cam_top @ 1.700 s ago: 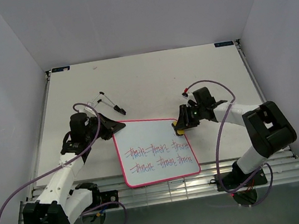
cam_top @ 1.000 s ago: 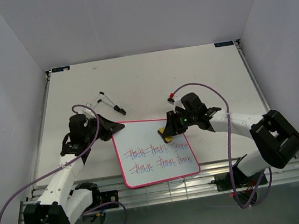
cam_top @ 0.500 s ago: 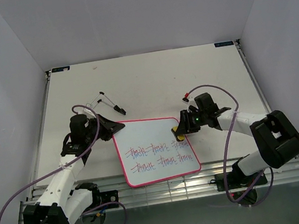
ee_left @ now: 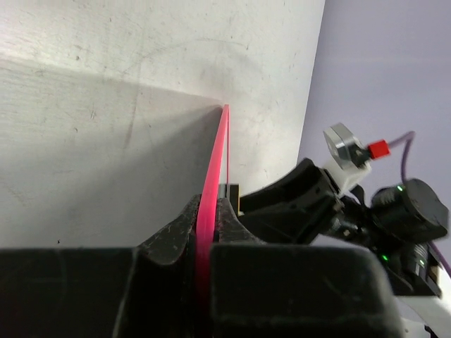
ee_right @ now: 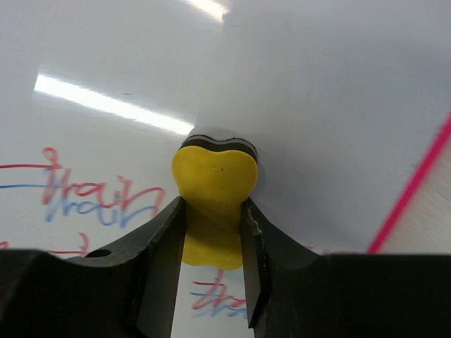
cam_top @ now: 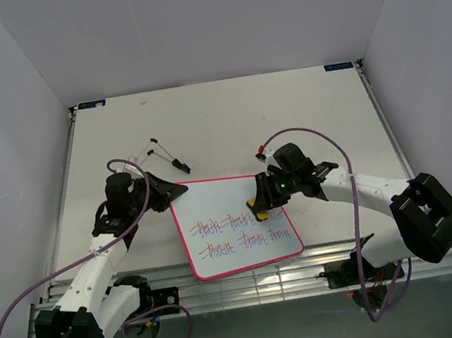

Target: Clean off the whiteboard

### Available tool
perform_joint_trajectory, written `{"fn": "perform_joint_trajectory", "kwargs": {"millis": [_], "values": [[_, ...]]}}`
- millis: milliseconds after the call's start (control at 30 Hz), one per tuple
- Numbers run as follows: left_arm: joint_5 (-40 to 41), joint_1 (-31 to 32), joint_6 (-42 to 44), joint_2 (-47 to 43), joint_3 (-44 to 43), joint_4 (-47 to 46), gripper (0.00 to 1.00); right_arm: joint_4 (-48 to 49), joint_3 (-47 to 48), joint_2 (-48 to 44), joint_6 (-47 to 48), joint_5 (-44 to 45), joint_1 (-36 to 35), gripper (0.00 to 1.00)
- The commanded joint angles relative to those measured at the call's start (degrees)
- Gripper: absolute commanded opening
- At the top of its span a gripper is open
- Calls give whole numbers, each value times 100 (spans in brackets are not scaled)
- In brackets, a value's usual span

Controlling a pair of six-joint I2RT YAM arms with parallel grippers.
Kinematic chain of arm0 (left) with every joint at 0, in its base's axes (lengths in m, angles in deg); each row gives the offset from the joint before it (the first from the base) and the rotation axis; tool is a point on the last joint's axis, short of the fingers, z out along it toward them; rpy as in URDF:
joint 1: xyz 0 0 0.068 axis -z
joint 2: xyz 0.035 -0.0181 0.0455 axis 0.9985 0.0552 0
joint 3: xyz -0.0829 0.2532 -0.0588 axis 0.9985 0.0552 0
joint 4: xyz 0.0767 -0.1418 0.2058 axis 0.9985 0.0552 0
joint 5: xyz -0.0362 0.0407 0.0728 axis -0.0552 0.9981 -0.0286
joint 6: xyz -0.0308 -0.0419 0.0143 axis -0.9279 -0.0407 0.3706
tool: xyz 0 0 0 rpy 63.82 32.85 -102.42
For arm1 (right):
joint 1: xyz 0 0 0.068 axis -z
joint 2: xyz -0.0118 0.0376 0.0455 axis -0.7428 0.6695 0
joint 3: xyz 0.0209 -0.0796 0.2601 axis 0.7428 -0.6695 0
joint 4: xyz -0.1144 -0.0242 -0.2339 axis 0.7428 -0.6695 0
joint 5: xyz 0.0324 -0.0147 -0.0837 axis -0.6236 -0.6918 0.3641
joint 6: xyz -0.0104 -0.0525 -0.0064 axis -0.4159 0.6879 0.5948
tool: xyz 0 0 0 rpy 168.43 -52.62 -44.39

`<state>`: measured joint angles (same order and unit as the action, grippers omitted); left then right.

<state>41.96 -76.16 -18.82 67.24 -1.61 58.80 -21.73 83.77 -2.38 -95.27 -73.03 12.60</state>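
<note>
The whiteboard [cam_top: 214, 203], white with a pink-red rim, is held tilted over the middle of the table and carries two rows of red and blue handwriting [cam_top: 240, 233]. My left gripper [cam_top: 172, 192] is shut on its far left corner. In the left wrist view the rim [ee_left: 215, 162] runs edge-on between the fingers of that gripper [ee_left: 206, 225]. My right gripper [cam_top: 258, 204] is shut on a yellow eraser sponge [ee_right: 215, 176] and presses it down on the board's upper right part [ee_right: 317, 105], just above the writing [ee_right: 91, 193].
A thin metal wire stand lies on the table beyond the board's far left corner. Metal rails [cam_top: 251, 280] run along the near table edge, close to the board's front rim. White walls enclose the table on the left, right and back.
My right gripper swept the sponge left, back right, then left again over the board's upper right area. The board turned slightly. The left gripper stayed put.
</note>
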Motion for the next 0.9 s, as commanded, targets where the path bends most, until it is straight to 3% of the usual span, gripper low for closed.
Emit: {"fn": "perform_joint_trajectory", "kwargs": {"millis": [0,200,400,567,767,867], "values": [[1810,-31,270,162,144,-69,0,-377,631,324,-463,-93,-926,24],[1969,-22,51,451,144,-385,0,-262,1896,1080,-824,75,-2217,24],[1829,-22,76,838,30,-746,0,-815,2820,1582,-658,259,-2641,24],[1530,-22,314,1014,-76,-755,0,-895,2032,1198,-578,444,-2335,24],[1582,-22,411,883,38,-720,0,-903,4,423,-315,497,-973,24],[1618,-22,411,830,99,-711,0,-930,-552,159,-79,531,-313,25]]}}
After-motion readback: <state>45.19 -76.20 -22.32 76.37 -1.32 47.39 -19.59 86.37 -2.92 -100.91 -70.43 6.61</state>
